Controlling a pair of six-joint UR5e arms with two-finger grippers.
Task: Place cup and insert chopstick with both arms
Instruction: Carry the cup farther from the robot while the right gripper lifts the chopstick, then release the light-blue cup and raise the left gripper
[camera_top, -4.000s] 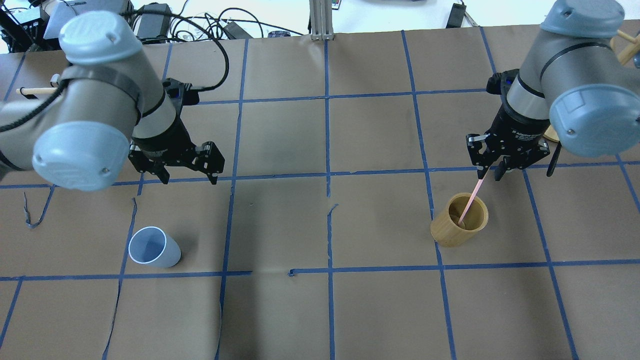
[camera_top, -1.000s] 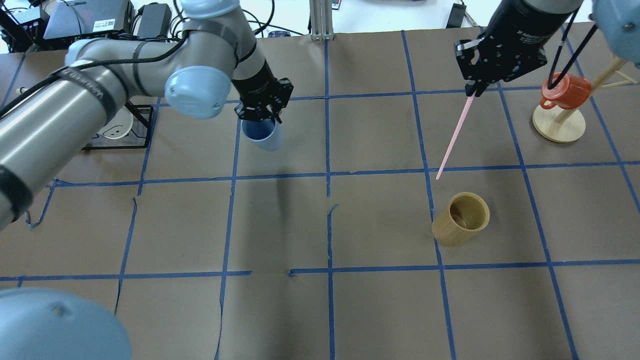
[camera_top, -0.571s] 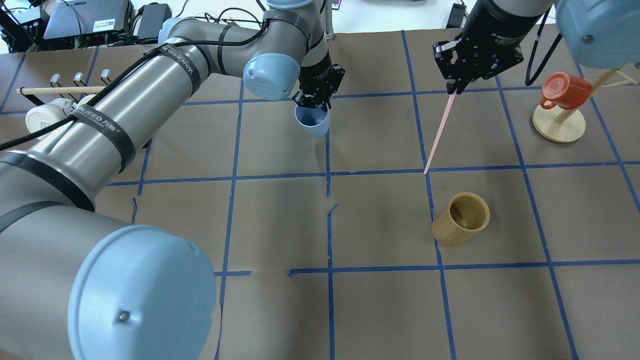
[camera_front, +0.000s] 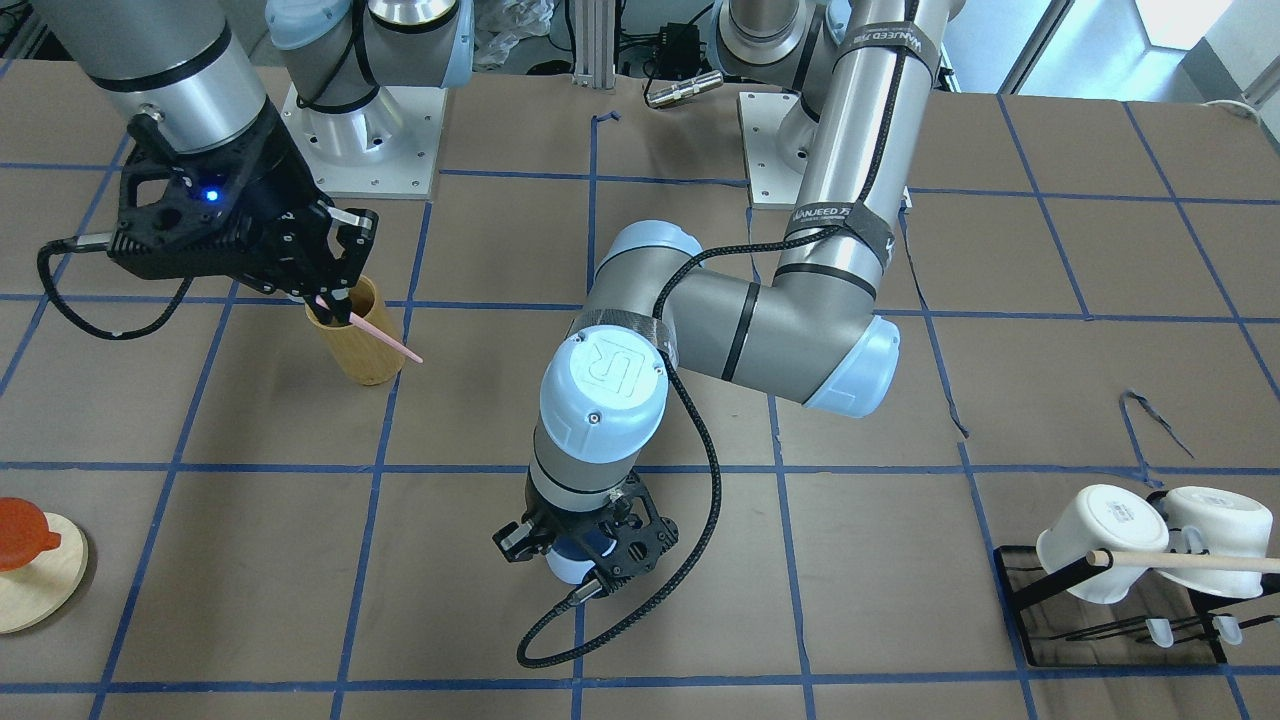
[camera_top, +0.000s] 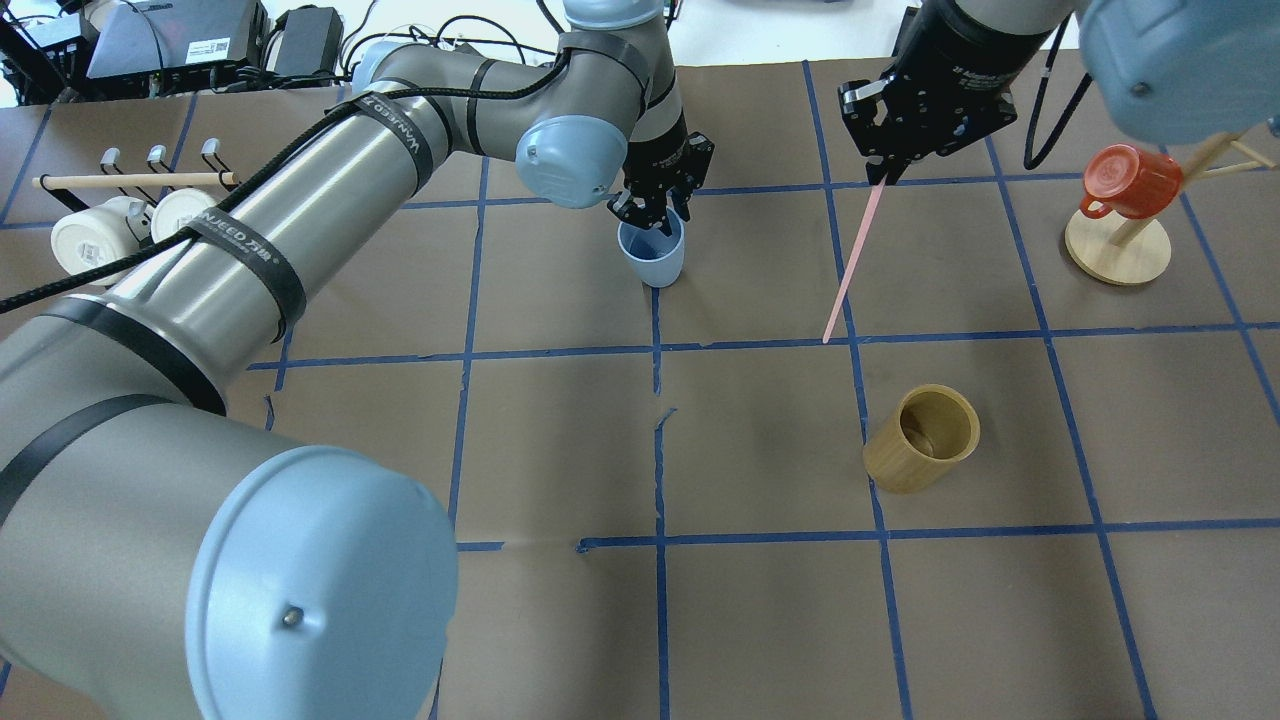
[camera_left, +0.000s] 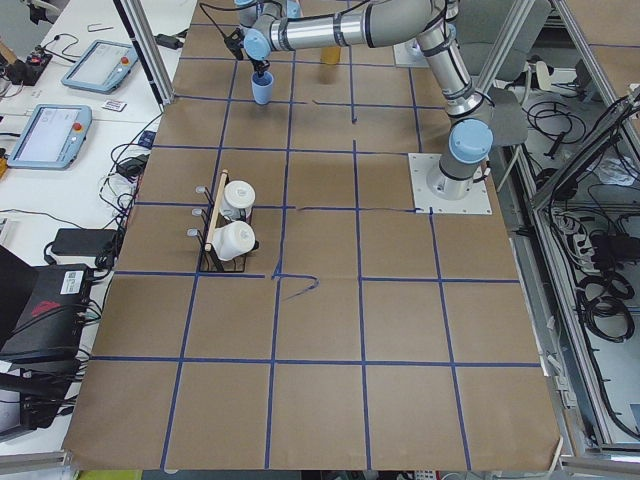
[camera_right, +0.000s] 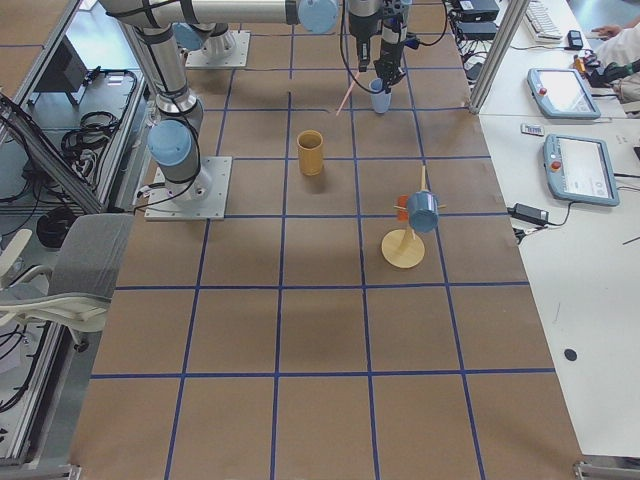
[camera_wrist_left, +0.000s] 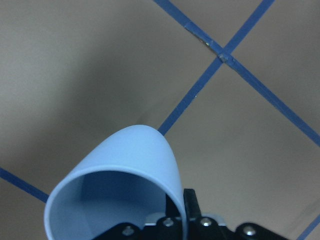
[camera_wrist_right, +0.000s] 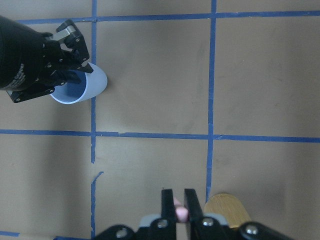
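Observation:
My left gripper (camera_top: 655, 212) is opening at the rim of the light-blue cup (camera_top: 652, 257), which is upright at the far centre line. It also shows in the front view (camera_front: 568, 567) and the left wrist view (camera_wrist_left: 120, 185). I cannot tell whether the cup touches the table. My right gripper (camera_top: 880, 180) is shut on the top end of the pink chopstick (camera_top: 848, 268) and holds it in the air, slanting down. It is to the right of the cup and apart from it. In the right wrist view the cup (camera_wrist_right: 80, 90) is far to the upper left.
A tan bamboo cylinder (camera_top: 920, 437) stands upright, near of the chopstick's tip. A red mug (camera_top: 1130, 180) hangs on a wooden stand (camera_top: 1117, 250) at the far right. A black rack with white mugs (camera_top: 120, 220) and a wooden dowel stands at the far left.
The left gripper has carried the cup right to the centre line and lower. The right gripper has moved left with the chopstick. Four seconds ago the chopstick stood in the bamboo cylinder.

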